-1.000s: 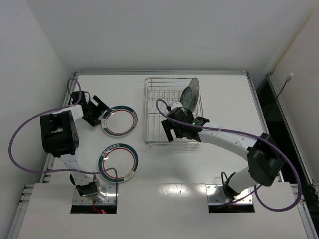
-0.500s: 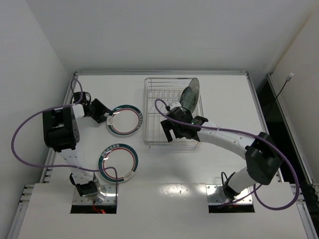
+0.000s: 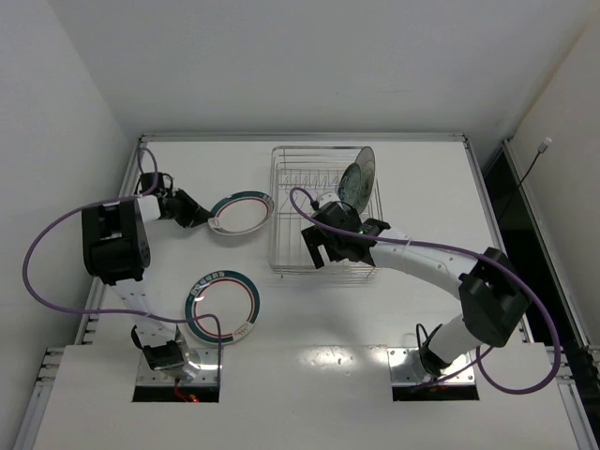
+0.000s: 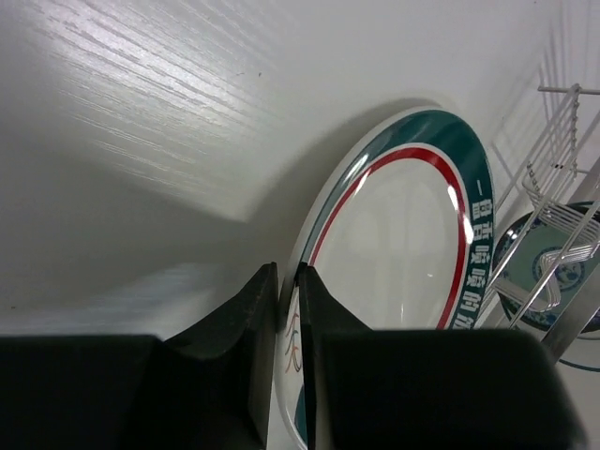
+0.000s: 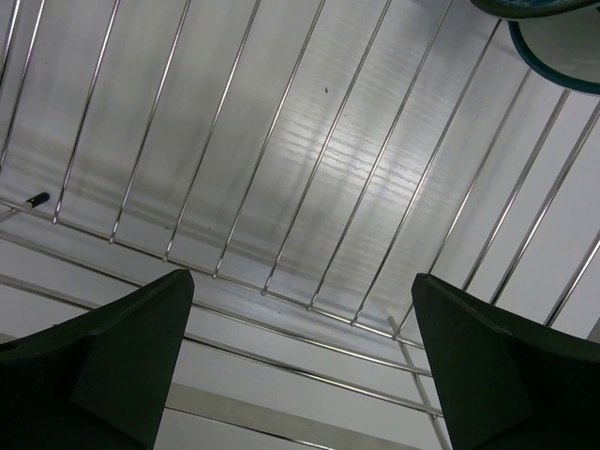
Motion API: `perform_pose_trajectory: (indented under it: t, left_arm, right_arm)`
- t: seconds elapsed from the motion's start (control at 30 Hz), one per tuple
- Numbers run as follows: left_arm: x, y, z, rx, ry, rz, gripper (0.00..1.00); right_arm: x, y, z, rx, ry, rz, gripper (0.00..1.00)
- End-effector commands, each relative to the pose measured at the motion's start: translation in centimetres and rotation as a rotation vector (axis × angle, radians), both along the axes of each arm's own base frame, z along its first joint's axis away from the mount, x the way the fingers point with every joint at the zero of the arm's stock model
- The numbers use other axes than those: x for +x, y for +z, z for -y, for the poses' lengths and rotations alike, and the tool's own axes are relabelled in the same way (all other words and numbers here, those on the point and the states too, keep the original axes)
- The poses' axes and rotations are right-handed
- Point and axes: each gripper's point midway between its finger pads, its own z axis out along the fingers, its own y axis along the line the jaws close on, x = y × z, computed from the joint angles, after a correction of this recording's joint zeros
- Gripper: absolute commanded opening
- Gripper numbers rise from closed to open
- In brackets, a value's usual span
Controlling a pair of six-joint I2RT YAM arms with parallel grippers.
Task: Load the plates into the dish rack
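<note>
Your left hand is pinched narrow on the rim of one ringed plate. The left wrist view shows both fingers clamped on the teal-and-red edge of that plate. The plate is tilted rather than flat and sits between the tabletop's left edge and the dish rack, with its right rim just beside the rack's left wall. You can't tell whether its low edge touches the tabletop. The rack stands mid-tabletop, toward the far edge. A teal-green plate stands on edge in the rack's far-right part, and it also shows through the wires in the left wrist view. Your right hand is spread wide and holds nothing. It hangs over the rack's near end, with the wire floor filling its wrist view and the teal plate's rim at the top right. The second ringed plate lies flat toward the near-left corner, well apart from both hands.
</note>
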Motion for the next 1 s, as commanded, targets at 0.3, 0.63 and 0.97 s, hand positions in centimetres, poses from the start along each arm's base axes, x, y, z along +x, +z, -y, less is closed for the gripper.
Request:
perform_pose_trajectory:
  t: [0.3,0.63,0.97]
  left_arm:
    - [1.6,9.7,-0.5,0.093,-0.004,0.319,0.0]
    - [1.6,13.8,1.9,-0.024,-0.087,0.51,0.0]
    - [0.4,19.3,3.4,-0.07,-0.147,0.729,0.0]
  right_arm:
    - [1.0,4.3,-2.4,0.116,0.048,0.056,1.0]
    - [0.7,13.4,-10.0,0.541,0.272,0.06,1.0]
    - [4.7,18.5,-9.9,0.706,0.262,0.106,1.0]
